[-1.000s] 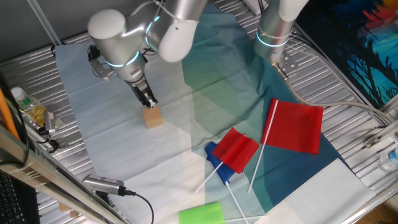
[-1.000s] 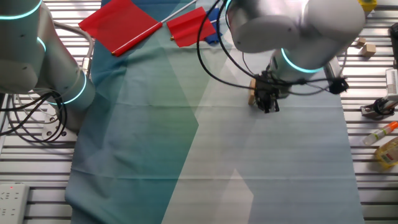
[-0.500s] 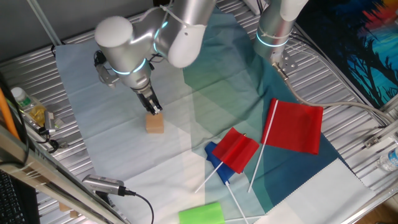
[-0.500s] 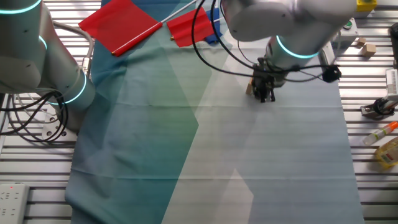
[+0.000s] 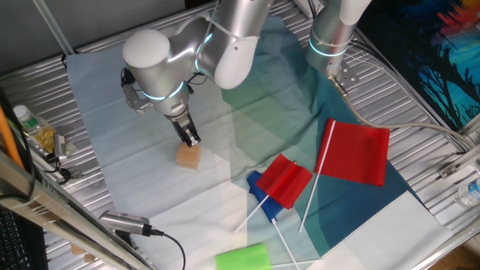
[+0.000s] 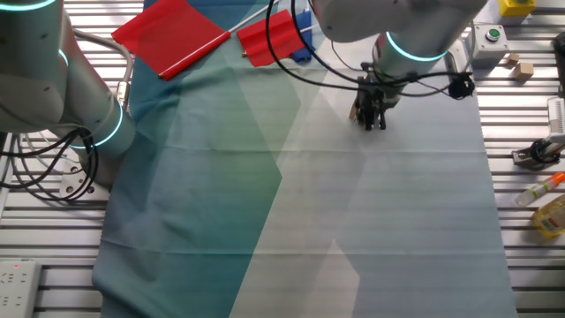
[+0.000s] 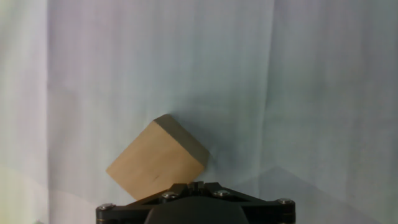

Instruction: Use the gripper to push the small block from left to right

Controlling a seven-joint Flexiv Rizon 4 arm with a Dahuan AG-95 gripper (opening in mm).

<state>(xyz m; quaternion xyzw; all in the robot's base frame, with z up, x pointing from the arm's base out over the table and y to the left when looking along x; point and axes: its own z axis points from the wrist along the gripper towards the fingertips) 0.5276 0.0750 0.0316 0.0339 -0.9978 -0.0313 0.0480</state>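
The small tan wooden block (image 5: 188, 157) lies on the pale blue-green cloth (image 5: 135, 172). My gripper (image 5: 192, 139) has its narrow black tip shut and pressed against the block's upper edge. In the other fixed view the gripper (image 6: 373, 122) stands beside the block (image 6: 354, 111), which is partly hidden behind the fingers. In the hand view the block (image 7: 157, 159) is turned diamond-wise and touches the closed tip (image 7: 194, 186) at the bottom of the frame.
Two red flags (image 5: 358, 153) (image 5: 285, 180) on white sticks and a blue piece (image 5: 259, 191) lie to the right. A green rectangular flag (image 5: 242, 258) sits at the front edge. A second silver arm column (image 5: 334, 34) stands at the back.
My gripper has moved forward and to the right across the cloth, and the block has slid along ahead of it and turned a little.
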